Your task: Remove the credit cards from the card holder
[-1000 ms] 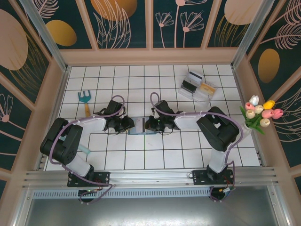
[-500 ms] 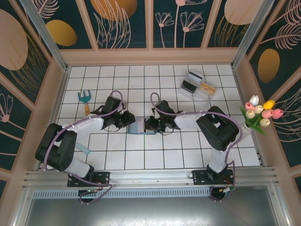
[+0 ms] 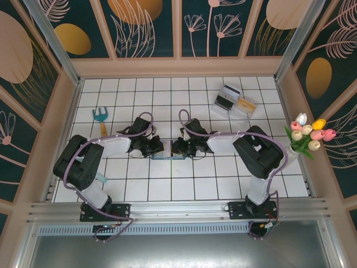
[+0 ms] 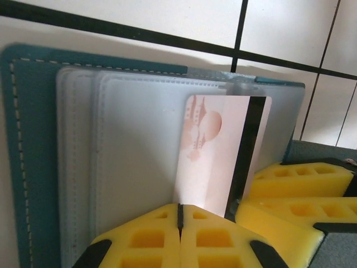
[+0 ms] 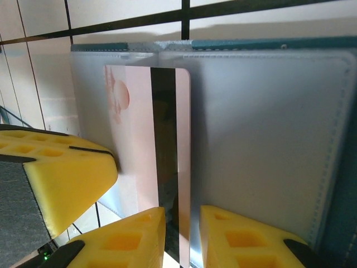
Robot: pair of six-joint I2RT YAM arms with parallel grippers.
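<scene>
The teal card holder [image 3: 166, 152] lies open on the tiles between both grippers, its clear sleeves facing up [image 4: 33, 167] [image 5: 251, 43]. A pinkish credit card [image 4: 212, 145] [image 5: 136, 139] with a dark stripe sticks partway out of a sleeve. My left gripper [image 3: 158, 148] [image 4: 179, 215] is shut, its tips meeting at the card's near corner; I cannot tell whether it pinches the card. My right gripper [image 3: 175, 148] [image 5: 182, 223] is open, one jaw on each side of the card's striped edge. Its yellow fingers [image 4: 301, 184] sit right beside the left one's.
A clear tray [image 3: 234, 101] at the back right holds a greyish striped card and a yellow-orange one. A teal hand fork [image 3: 101, 117] lies at the left. Tulips [image 3: 309, 134] stand by the right wall. Wooden walls enclose the tiled floor.
The left gripper moved right onto the card holder and shut. The right gripper, shut a second ago, has opened around the card.
</scene>
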